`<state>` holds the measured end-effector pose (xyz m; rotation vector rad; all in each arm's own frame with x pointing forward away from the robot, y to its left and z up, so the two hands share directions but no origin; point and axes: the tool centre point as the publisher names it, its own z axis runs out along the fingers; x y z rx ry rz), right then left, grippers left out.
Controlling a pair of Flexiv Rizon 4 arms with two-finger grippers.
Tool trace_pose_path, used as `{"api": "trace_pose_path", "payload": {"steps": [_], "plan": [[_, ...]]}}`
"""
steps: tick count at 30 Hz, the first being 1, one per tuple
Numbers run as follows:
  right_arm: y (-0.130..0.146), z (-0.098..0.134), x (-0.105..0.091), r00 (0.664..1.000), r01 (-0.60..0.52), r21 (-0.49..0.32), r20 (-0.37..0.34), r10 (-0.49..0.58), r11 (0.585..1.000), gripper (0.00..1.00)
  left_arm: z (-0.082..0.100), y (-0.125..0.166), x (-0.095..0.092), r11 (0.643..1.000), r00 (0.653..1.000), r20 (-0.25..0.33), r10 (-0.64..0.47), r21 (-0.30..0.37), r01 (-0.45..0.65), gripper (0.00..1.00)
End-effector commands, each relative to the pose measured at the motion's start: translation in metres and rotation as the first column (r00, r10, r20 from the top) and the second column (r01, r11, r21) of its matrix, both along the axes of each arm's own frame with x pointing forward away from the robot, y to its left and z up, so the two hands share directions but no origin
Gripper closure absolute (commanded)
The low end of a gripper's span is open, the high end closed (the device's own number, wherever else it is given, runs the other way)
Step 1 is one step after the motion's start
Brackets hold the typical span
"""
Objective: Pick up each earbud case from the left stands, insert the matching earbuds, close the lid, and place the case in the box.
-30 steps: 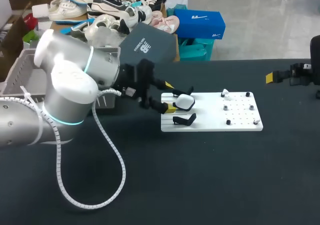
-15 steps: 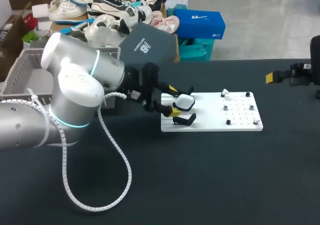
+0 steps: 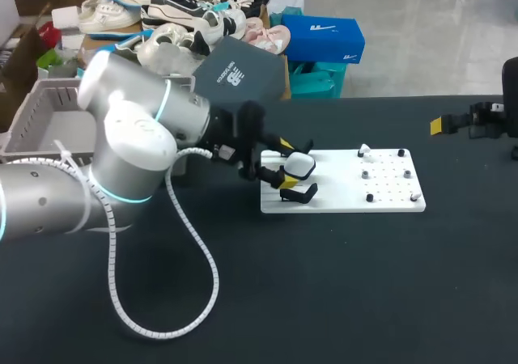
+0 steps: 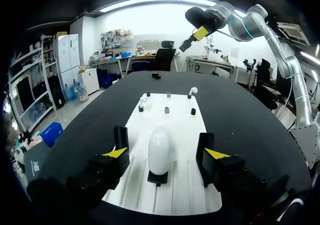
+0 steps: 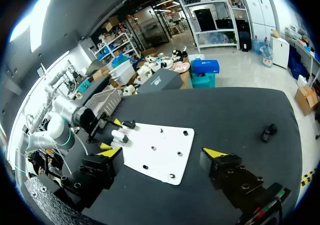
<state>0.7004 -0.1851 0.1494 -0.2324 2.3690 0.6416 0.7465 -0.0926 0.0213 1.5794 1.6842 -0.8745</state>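
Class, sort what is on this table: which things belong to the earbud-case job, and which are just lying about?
Belong to the job:
white earbud case on its stand
empty stand
white board
earbuds on the board's pegs
grey box
left hand, open around the case

Lying about:
small black object on the table

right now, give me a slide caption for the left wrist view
Left gripper, fingers open, straddles the white earbud case on its stand, touching neither side.

Head camera looks down on table (image 3: 324,299) from behind me. Left wrist close over white board (image 4: 182,135); right wrist far. All share board.
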Motion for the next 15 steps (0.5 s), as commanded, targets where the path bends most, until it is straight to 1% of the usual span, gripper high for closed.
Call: {"api": "trace_pose_path", "payload": {"steps": [1,6,8,10,14,15], "plan": [[-0.0005,0.0002,-0.0001,1.0,-0.001,0.0,-0.001,0.001,1.0,0.0,-0.0018,-0.0024,0.0058,1.0,1.0,-0.008,-0.009,0.005,0.009,0.0],[-0.0005,0.0002,-0.0001,1.0,-0.001,0.0,-0.001,0.001,1.0,0.0,-0.0029,-0.003,0.0068,1.0,1.0,-0.013,-0.01,0.002,0.01,0.0],[-0.0005,0.0002,-0.0001,1.0,-0.001,0.0,-0.001,0.001,1.0,0.0,-0.0032,-0.0034,0.0068,1.0,1.0,-0.013,-0.012,0.002,0.012,0.06],[-0.0005,0.0002,-0.0001,1.0,-0.001,0.0,-0.001,0.001,1.0,0.0,-0.0035,-0.0039,0.0068,1.0,1.0,-0.014,-0.014,0.002,0.014,0.07],[-0.0005,0.0002,-0.0001,1.0,-0.001,0.0,-0.001,0.001,1.0,0.0,-0.0044,-0.005,0.0068,1.0,1.0,-0.017,-0.018,0.001,0.018,0.14],[-0.0005,0.0002,-0.0001,1.0,-0.001,0.0,-0.001,0.001,1.0,0.0,-0.0047,-0.0054,0.0068,1.0,1.0,-0.018,-0.018,0.001,0.018,0.2]]}}
